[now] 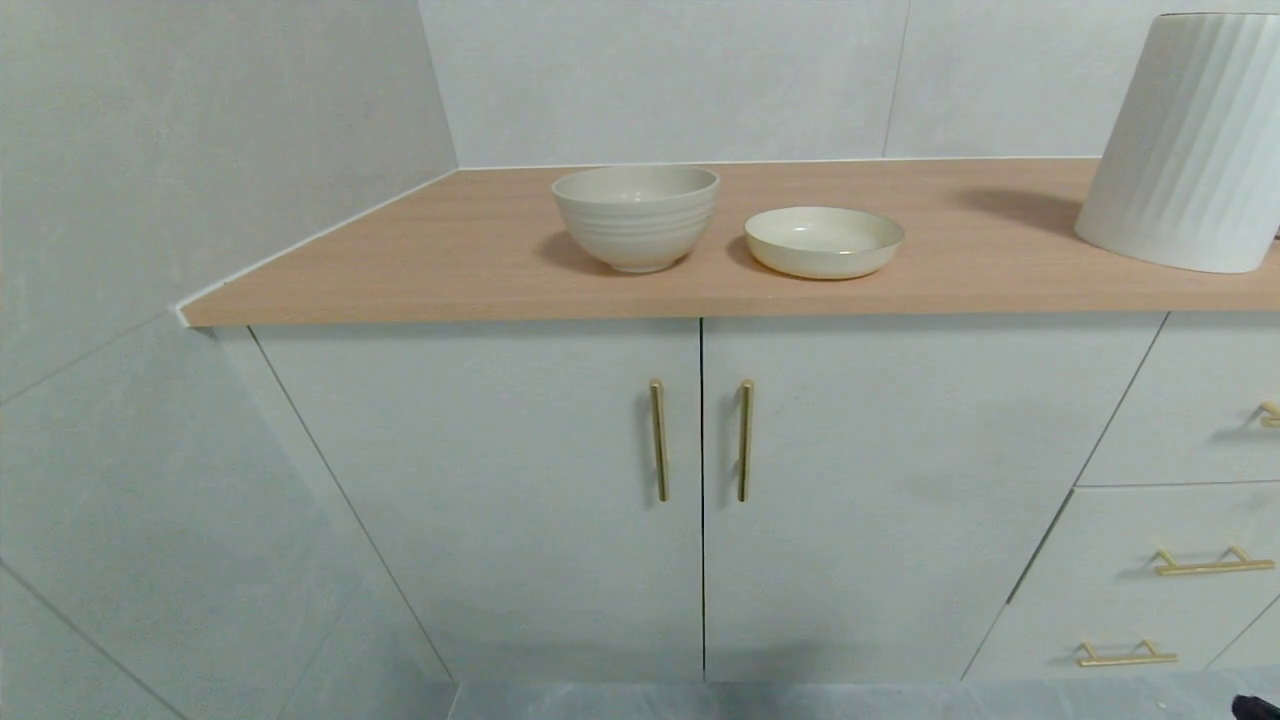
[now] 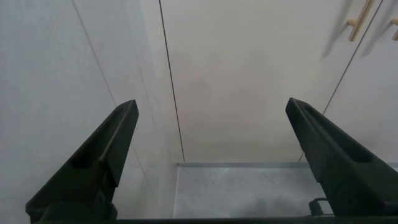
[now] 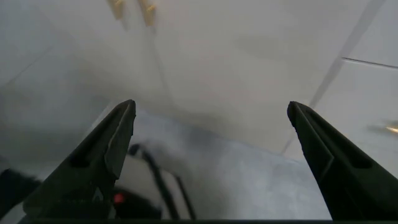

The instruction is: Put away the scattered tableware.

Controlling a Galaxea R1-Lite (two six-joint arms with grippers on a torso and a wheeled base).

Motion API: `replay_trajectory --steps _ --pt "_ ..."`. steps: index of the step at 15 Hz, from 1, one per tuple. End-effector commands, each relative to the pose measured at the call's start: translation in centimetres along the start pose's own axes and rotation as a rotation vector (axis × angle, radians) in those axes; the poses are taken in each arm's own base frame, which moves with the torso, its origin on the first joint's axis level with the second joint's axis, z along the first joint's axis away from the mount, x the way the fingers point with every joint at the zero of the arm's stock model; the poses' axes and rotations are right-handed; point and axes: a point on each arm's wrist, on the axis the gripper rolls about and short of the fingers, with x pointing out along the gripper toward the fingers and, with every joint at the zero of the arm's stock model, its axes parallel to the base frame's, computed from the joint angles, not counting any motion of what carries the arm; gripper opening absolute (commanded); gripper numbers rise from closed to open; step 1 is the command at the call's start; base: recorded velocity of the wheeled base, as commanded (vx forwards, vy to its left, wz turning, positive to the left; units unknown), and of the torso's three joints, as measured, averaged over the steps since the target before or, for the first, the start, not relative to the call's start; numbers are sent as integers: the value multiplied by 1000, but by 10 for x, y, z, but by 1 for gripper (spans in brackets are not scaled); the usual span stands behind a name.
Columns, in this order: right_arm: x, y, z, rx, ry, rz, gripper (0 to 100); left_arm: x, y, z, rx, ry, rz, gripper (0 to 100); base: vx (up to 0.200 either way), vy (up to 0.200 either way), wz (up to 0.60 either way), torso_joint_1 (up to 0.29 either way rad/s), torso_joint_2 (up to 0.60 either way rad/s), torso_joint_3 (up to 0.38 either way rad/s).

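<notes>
A ribbed cream bowl point(image 1: 636, 215) stands on the wooden countertop point(image 1: 480, 250). Just to its right sits a shallow cream dish point(image 1: 824, 241). Below them the cabinet's two doors are closed, each with a vertical gold handle point(image 1: 658, 440), point(image 1: 745, 440). My left gripper point(image 2: 211, 112) hangs low before the cabinet's left door, open and with nothing between its fingers. My right gripper point(image 3: 211, 112) is also open and holds nothing, low over the grey floor by the cabinet front.
A tall white ribbed container point(image 1: 1190, 140) stands at the right end of the countertop. Drawers with gold handles point(image 1: 1212, 565) are at the lower right. A tiled wall closes the left side.
</notes>
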Motion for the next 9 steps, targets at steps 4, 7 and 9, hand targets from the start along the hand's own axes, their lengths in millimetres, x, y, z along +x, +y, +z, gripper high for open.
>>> replay_trajectory --steps 4,7,9 --pt "156 20 53 -34 175 266 100 0 0 0 0 0 1 100 0 0 0 0 0 0" --pt "208 28 52 -40 196 291 100 0 0 0 0 0 1 100 0 0 0 0 0 0" --pt "235 35 58 -9 188 306 100 0 0 0 -2 0 1 100 0 0 0 0 0 0"
